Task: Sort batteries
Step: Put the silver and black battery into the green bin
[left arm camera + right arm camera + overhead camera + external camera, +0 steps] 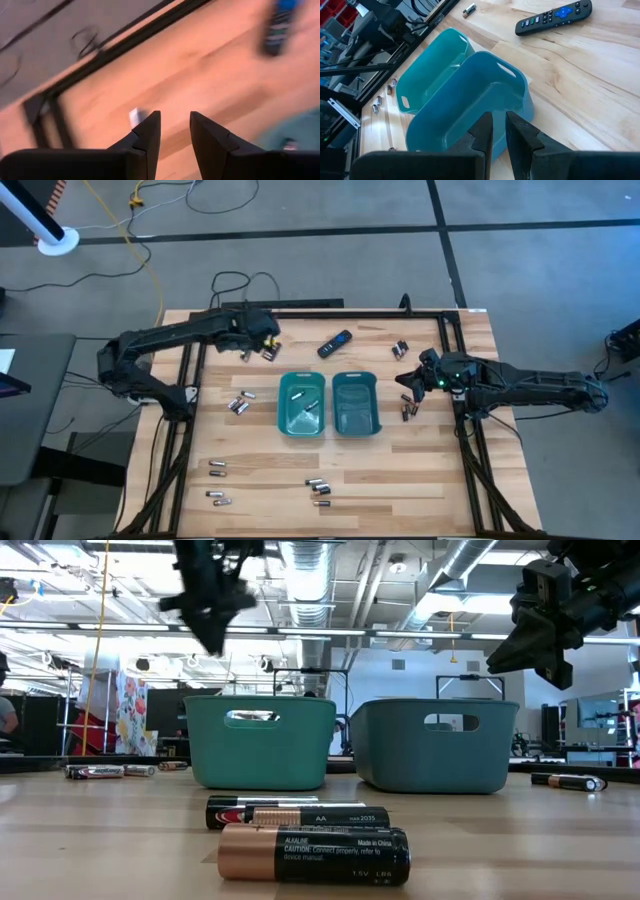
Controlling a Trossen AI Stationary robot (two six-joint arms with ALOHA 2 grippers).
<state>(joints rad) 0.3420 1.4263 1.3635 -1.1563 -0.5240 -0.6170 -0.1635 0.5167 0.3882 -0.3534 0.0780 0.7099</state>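
Batteries lie scattered on the wooden table: two (257,354) at the far left, a cluster (238,403) left of the trays, more (318,486) near the front edge and a few (407,412) at the right. Two teal trays (302,426) (356,428) stand side by side in the middle, and the left one holds a few batteries (303,401). My left gripper (266,335) (175,120) hangs high above the far-left batteries, open with a small gap and nothing between its fingers. My right gripper (408,377) (499,119) waits right of the trays, its fingers a narrow gap apart and empty.
A black remote (335,343) with a blue button lies behind the trays. Black frame rails (187,395) (462,395) run along both sides of the table. In the low view, several batteries (300,835) lie close to the front edge.
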